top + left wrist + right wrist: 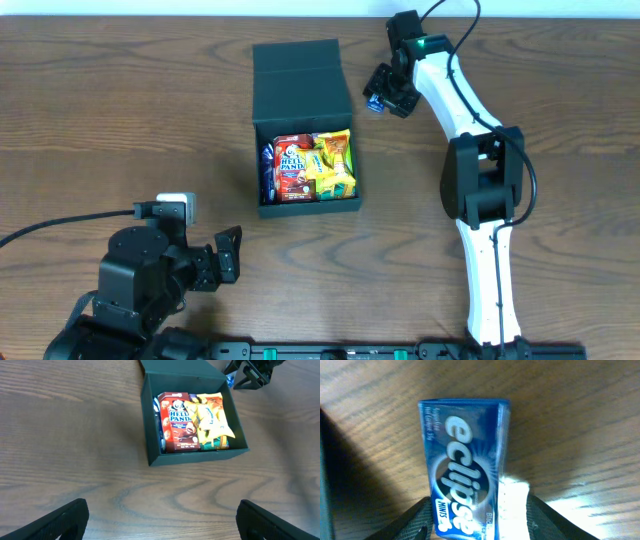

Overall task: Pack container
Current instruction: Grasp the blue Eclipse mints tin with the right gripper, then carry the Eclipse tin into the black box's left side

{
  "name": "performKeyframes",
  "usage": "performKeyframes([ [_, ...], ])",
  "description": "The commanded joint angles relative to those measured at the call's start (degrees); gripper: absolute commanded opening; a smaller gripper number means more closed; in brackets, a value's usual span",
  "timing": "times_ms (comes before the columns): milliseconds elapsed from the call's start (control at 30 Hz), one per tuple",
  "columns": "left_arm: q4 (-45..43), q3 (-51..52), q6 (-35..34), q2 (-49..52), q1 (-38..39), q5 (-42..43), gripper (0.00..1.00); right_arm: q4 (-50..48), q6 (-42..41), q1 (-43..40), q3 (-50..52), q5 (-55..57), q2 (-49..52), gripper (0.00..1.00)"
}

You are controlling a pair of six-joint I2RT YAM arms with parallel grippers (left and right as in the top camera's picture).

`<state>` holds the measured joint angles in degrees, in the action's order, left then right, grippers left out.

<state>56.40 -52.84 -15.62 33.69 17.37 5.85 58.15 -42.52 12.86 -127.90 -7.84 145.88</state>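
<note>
Brown wood-grain table [100,120], open dark square cardboard box [300,75] mid-table, my left gripper [162,510] spread wide, my right gripper [388,92] straddling blue mints tin [465,475], grip unclear.

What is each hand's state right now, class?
Left hand: open, empty.
Right hand: around the Eclipse mints box, grip cannot be told.

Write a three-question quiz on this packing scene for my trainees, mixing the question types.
1. True or false: the container has its lid open.
2. What lies between the right gripper fingertips? A) Eclipse mints B) a spoon C) a sponge
3. Fill in: the left gripper jaws stand ____.
Key: 1 true; 2 A; 3 open.
</note>
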Motion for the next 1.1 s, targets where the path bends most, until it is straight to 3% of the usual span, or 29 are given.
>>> performKeyframes([
  [0,0.0,-0.2,0.4,-0.1,0.0,0.0,0.95,1.5,1.8,-0.7,0.4,2.3,4.3,0.57],
  [300,0.0,-0.2,0.4,-0.1,0.0,0.0,0.95,3.2,5.6,-0.9,0.4,6.0,4.3,0.49],
  [500,0.0,-0.2,0.4,-0.1,0.0,0.0,0.95,2.9,11.9,-0.8,0.4,9.7,4.3,0.5],
  [833,0.0,-0.2,0.4,-0.1,0.0,0.0,0.95,-0.4,29.9,0.5,0.4,10.2,4.3,0.41],
  [1067,0.0,-0.2,0.4,-0.1,0.0,0.0,0.95,-1.7,34.5,2.1,0.4,10.2,4.3,0.3],
])
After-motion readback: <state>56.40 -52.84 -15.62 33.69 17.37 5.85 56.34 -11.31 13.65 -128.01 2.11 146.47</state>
